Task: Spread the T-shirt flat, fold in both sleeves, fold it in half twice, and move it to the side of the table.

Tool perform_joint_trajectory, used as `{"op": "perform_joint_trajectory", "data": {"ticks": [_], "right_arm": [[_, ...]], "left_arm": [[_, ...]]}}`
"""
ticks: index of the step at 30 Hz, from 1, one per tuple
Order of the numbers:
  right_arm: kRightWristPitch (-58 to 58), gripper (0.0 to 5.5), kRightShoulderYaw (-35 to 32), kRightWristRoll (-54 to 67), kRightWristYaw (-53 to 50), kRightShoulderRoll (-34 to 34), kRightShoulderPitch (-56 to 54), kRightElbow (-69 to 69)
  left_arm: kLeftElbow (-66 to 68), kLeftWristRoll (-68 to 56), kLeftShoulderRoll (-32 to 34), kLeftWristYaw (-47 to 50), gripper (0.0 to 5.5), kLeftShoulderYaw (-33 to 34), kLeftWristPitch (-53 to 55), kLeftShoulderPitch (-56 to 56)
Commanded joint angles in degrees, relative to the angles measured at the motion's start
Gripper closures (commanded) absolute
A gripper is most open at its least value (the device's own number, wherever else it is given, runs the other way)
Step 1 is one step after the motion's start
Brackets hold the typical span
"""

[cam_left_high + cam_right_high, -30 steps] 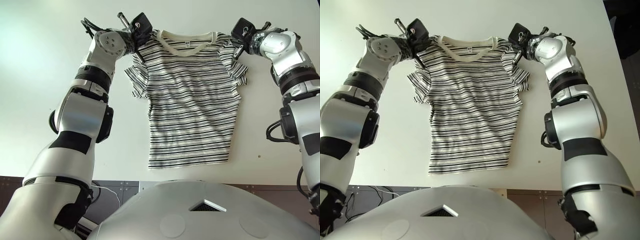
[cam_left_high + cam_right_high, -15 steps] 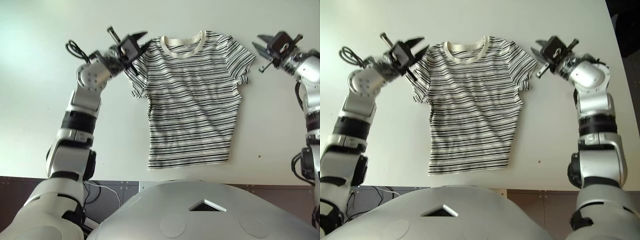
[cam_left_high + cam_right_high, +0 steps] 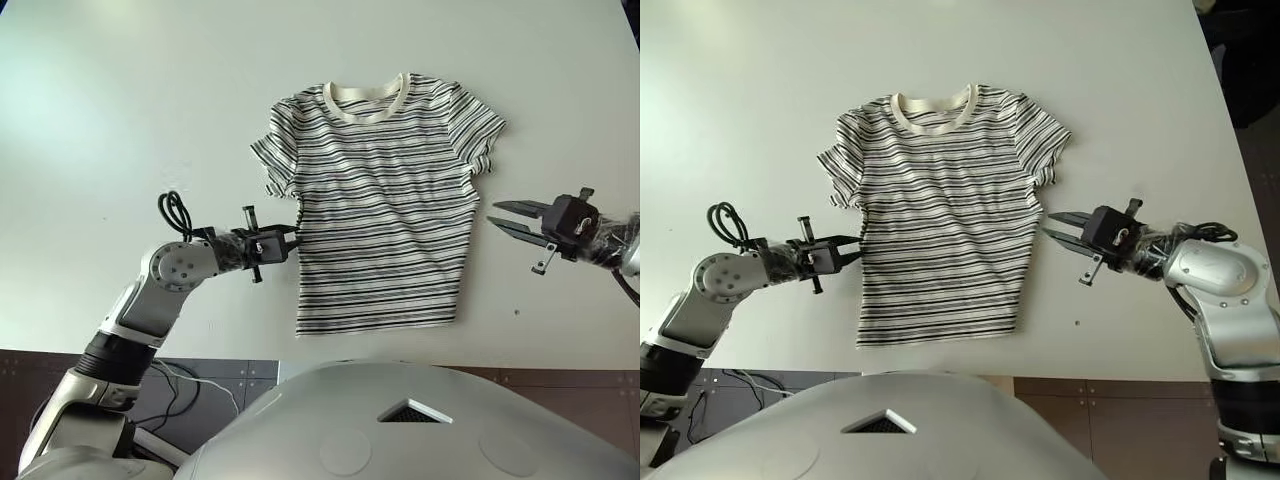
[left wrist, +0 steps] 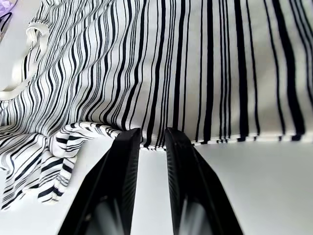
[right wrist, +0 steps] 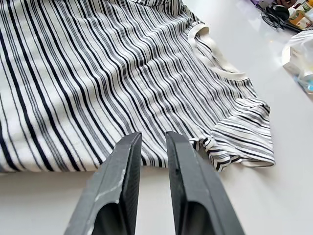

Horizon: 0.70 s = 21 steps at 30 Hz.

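While the T-shirt [image 3: 385, 200] lies spread mid-table [image 3: 120, 100], collar toward 12 o'clock, I see my left gripper [image 3: 293, 237] narrowly parted at its 8 o'clock edge, and my right gripper [image 3: 492, 212] likewise parted just beside 4 o'clock.

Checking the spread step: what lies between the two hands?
The T-shirt, flat on the table, lies between left hand and right hand; both eye views show it.

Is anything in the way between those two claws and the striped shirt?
Nothing visible is. The left gripper, fingers open, sits right at the side edge of the T-shirt. The right gripper, also open, points at the opposite edge with just bare table between.
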Motion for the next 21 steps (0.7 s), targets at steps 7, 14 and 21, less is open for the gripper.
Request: {"op": "perform_joint_trajectory", "data": {"ticks": [7,14,21], "right_arm": [[9.9,4.61,-5.2,5.3,1.2,1.2,6.7,-1.6],[25.0,3.89,-2.1,17.2,4.1,6.7,-1.3,6.2],[22.4,3.29,10.2,8.7,7.1,14.0,-19.5,25.6]], "left_arm": [[16.5,7.6,6.8,-1.6,4.57,-0.9,-4.8,-6.1],[-0.6,-14.6,-1.1,-9.6,4.54,3.9,7.3,-15.5],[-4.2,-12.1,-4.7,-12.6,4.54,-1.9,6.2,-19.0]]}}
